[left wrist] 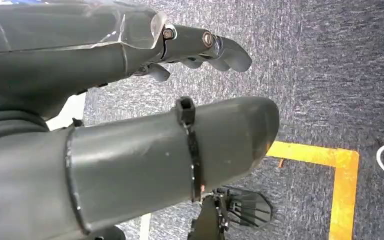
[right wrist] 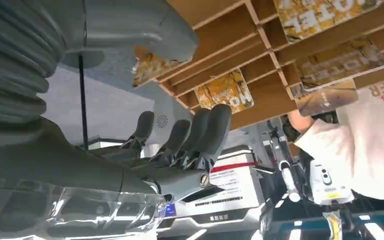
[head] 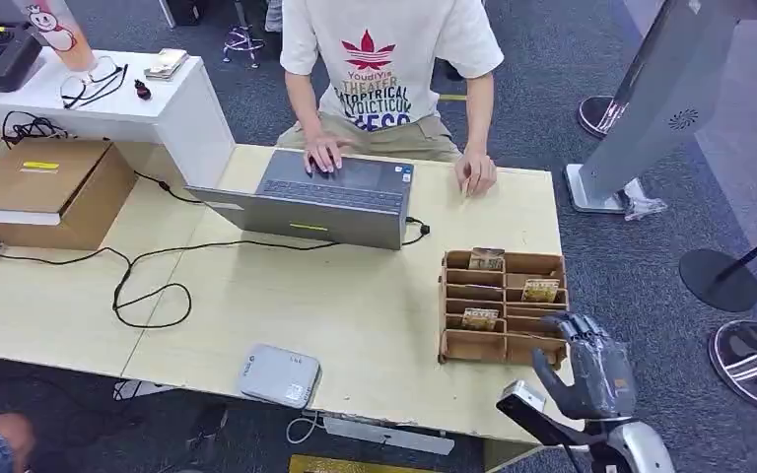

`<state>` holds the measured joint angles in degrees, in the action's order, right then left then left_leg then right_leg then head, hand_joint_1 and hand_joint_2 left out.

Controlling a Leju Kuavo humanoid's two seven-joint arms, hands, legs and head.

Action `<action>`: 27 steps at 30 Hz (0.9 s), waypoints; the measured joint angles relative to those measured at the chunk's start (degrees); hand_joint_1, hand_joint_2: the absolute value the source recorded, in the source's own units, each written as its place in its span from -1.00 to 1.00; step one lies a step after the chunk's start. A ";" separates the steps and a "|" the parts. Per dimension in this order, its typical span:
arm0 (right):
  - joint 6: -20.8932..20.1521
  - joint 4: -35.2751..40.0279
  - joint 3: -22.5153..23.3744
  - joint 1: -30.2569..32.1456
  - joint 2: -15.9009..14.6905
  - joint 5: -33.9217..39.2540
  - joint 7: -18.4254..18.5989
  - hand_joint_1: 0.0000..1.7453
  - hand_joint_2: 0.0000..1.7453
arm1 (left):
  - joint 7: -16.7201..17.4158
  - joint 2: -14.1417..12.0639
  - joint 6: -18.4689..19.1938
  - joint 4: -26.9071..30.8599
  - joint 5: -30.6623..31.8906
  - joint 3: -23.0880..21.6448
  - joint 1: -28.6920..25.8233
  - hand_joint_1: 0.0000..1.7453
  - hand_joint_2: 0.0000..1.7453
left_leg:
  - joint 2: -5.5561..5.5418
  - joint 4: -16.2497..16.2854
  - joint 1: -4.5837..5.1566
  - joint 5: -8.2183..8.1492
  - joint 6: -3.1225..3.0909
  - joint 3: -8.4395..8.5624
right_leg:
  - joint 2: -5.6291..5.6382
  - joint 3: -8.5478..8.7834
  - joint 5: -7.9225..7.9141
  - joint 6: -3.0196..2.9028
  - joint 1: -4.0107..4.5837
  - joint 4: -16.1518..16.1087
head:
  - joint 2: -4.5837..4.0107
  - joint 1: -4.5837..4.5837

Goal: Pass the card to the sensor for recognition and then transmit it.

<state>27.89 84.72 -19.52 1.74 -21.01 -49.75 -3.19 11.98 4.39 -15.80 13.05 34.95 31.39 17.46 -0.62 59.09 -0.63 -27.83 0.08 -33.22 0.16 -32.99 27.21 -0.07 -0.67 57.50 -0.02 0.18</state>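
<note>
A wooden card rack (head: pixel 501 305) stands on the table's right side with several gold-printed cards (head: pixel 540 289) upright in its slots. My right hand (head: pixel 591 367) hovers at the rack's near right corner, its fingers apart and its fingertips (head: pixel 574 328) at the rack's edge, holding nothing. In the right wrist view the hand (right wrist: pixel 180 145) faces the slots, with a card (right wrist: pixel 225 91) just beyond its fingers. A flat grey sensor box (head: pixel 279 375) lies at the table's front edge. My left hand (left wrist: pixel 130 150) hangs over the carpet, holding nothing.
A person sits across the table with one hand on a grey laptop (head: pixel 320 202) and the other on the table beside it. Black cables (head: pixel 148 286) loop over the table's left half, beside a cardboard box (head: pixel 54 189). A white kiosk stand (head: pixel 641 118) and stanchion bases (head: pixel 720 279) stand on the right.
</note>
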 joint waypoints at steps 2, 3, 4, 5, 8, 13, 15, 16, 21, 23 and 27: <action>0.07 -0.37 0.02 0.01 -0.17 0.37 0.02 -0.16 1.00 | -0.02 0.00 0.02 0.00 -0.02 0.00 0.00 -1.00 -1.00 | 0.00 0.00 0.00 0.00 0.00 0.00 | 0.00 0.00 0.00 0.00 0.00 0.00 | 0.00 -0.02; 0.09 -0.50 0.02 0.03 -0.22 0.37 0.02 -0.16 1.00 | -0.02 0.00 0.02 0.00 0.00 0.00 0.00 -1.00 -1.00 | 0.00 0.00 0.00 0.00 0.00 0.00 | 0.00 0.00 0.00 0.00 0.00 0.00 | 0.00 0.00; 0.13 -0.66 0.07 0.06 -0.28 0.37 0.07 -0.16 1.00 | -0.02 0.00 0.02 0.00 -0.02 0.00 0.00 -1.00 -1.00 | 0.00 0.00 0.00 0.00 0.00 0.00 | 0.00 0.00 0.00 0.00 0.00 0.00 | 0.00 0.00; 0.22 -0.81 0.11 0.12 -0.35 0.37 0.13 -0.16 1.00 | -0.02 0.00 0.02 0.00 -0.02 0.00 0.00 -1.00 -1.00 | 0.00 0.00 0.00 0.00 0.00 0.00 | 0.00 0.00 0.00 0.00 0.00 0.00 | 0.00 0.00; 0.31 -1.18 0.50 0.42 -0.63 0.37 0.20 -0.20 1.00 | -0.04 0.00 0.00 0.00 -0.09 0.00 -0.02 -1.00 -1.00 | 0.00 0.00 0.00 0.00 0.00 0.00 | 0.00 0.00 0.00 0.00 0.00 0.00 | 0.00 0.00; 0.55 -1.51 1.03 0.81 -0.96 0.37 0.22 -0.16 1.00 | -0.11 0.00 -0.04 0.00 -0.09 0.00 -0.04 -1.00 -1.00 | 0.00 0.00 0.00 0.00 0.00 0.01 | 0.00 0.00 0.00 0.00 0.00 0.00 | 0.00 0.00; 0.87 -1.51 1.11 1.13 -1.18 0.39 0.48 -0.12 1.00 | -0.11 0.00 -0.11 0.00 -0.09 0.00 -0.05 -1.00 -1.00 | 0.00 0.00 0.00 0.00 0.00 0.01 | 0.00 0.00 0.00 0.00 0.00 0.00 | 0.00 0.00; 0.96 -1.51 1.20 1.35 -1.25 0.39 0.57 -0.14 1.00 | -0.11 0.00 -0.11 0.00 -0.09 0.00 -0.07 -1.00 -1.00 | 0.00 0.00 0.00 0.00 0.00 0.01 | 0.00 0.00 0.00 0.00 0.00 0.00 | 0.00 0.00; 1.36 -1.49 1.53 2.07 -1.35 0.48 0.89 0.18 1.00 | -0.11 0.02 -0.33 0.00 -0.09 -0.17 -0.07 -1.00 -1.00 | 0.00 0.00 0.00 0.00 0.00 0.01 | 0.00 0.00 0.00 0.00 0.00 0.00 | 0.00 0.00; 1.44 -1.49 1.68 2.26 -1.35 0.50 1.24 0.28 1.00 | -0.11 0.04 -0.52 0.00 -0.07 -0.37 -0.07 -1.00 -1.00 | 0.00 0.00 0.00 0.00 0.00 0.01 | 0.00 0.00 0.00 0.00 0.00 0.00 | 0.00 0.00; 1.64 -1.49 2.45 2.62 -1.35 0.48 1.40 0.24 1.00 | 0.04 0.13 -0.66 0.00 -0.06 -0.85 -0.07 -1.00 -1.00 | 0.00 0.00 0.00 0.00 0.00 0.01 | 0.00 0.00 0.00 0.00 0.00 0.00 | 0.00 0.00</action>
<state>29.53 83.23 -17.07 4.36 -22.36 -49.27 -1.79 12.02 4.52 -16.46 13.05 34.89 30.53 17.39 -0.62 59.09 -0.63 -27.83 0.08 -33.21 0.16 -32.99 27.21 -0.07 -0.67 57.50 -0.02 0.17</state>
